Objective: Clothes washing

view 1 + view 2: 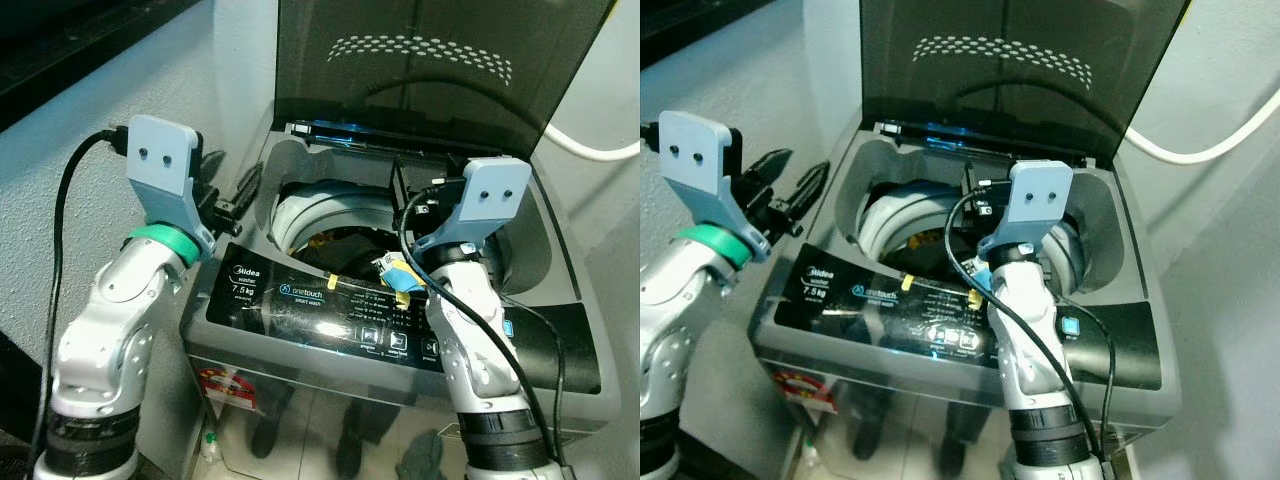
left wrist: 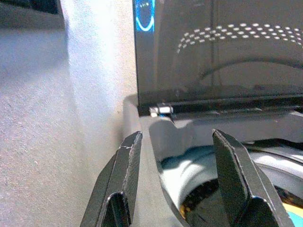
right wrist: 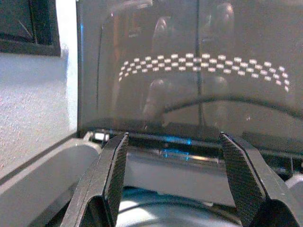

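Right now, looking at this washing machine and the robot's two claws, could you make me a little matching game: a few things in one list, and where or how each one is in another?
Things:
1. lid
2. left gripper
3. right gripper
4. control panel

States or places:
A. open, held over the drum opening
B. standing raised at the back of the machine
C. open, beside the machine's left edge
D. along the machine's front edge, black with white print

Pairs: 1-B, 2-C, 3-A, 4-D
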{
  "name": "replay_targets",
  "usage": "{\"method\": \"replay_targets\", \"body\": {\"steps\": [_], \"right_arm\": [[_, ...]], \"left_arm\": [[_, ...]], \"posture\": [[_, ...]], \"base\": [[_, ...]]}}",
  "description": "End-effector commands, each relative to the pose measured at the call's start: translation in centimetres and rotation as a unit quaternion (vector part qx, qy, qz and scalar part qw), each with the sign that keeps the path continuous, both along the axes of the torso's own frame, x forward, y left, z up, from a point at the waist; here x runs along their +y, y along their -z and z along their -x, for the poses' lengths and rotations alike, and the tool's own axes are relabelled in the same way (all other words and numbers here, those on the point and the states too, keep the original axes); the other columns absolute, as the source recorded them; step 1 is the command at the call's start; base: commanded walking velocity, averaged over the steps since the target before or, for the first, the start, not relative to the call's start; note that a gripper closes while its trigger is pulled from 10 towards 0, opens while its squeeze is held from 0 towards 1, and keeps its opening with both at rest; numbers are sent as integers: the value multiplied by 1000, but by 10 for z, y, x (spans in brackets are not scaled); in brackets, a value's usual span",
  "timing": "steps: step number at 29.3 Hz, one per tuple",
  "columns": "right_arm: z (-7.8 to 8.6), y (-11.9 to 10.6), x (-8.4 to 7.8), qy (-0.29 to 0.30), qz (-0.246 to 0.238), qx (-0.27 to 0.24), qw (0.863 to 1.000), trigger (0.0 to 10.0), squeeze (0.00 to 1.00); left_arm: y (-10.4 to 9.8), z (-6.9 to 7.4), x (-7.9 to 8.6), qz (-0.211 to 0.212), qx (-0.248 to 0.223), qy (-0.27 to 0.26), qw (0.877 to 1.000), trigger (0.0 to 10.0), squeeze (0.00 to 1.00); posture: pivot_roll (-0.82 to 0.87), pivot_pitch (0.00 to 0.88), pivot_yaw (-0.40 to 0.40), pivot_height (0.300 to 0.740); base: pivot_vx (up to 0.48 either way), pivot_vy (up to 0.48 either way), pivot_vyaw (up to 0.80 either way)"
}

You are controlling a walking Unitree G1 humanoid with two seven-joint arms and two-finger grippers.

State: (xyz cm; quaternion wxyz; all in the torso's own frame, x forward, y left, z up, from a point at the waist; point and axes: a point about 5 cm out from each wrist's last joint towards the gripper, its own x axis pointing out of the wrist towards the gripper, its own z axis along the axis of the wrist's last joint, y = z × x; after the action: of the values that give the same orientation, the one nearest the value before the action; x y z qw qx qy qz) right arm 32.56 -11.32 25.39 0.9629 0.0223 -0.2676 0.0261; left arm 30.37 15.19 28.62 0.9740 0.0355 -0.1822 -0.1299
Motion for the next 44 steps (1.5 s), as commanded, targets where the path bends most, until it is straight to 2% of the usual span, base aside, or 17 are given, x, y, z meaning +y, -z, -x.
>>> {"method": "replay_targets", "body": {"steps": [1,7,22,27,30,32,33,43,44], "right_arm": [[-1,-2,2,5,8,-11,1000,10000,0],[-2,-1,7,3,18,-17,1000,10000,0],[-6,-3,3,5,36,-26,999,10000,0],[-8,-5,-12,14,51,-29,998,10000,0],[-6,-9,-24,36,54,-35,997,10000,0],[-6,-9,-24,36,54,-35,997,10000,0],[-5,-6,-35,67,53,-32,996,10000,0],[-4,-1,-38,74,52,-19,996,10000,0],[-4,3,-33,65,49,-12,997,10000,0]], "left_arm": [[-3,-2,-3,-1,-14,-6,1000,10000,0],[0,-7,1,7,-17,-28,999,10000,0],[2,-14,8,-6,-32,-53,998,10000,0],[-1,-13,15,-8,-40,-68,997,10000,0],[-8,-13,18,-18,-52,-68,996,10000,0],[-8,-13,18,-18,-52,-68,996,10000,0],[-11,-17,25,-26,-53,-69,996,10000,0],[-8,-20,25,-19,-49,-67,996,10000,0],[-3,-20,24,-12,-42,-73,996,10000,0]], "posture": [[158,0,-16,740],[149,0,-20,740],[143,0,-31,740],[145,0,-27,740],[143,0,2,740],[143,0,2,740],[129,11,20,740],[111,0,14,740],[142,0,-9,740]], "base": [[0,0,0],[0,0,0],[0,0,0],[0,0,0],[0,0,0],[0,0,0],[0,0,0],[0,0,0],[0,0,0]]}}
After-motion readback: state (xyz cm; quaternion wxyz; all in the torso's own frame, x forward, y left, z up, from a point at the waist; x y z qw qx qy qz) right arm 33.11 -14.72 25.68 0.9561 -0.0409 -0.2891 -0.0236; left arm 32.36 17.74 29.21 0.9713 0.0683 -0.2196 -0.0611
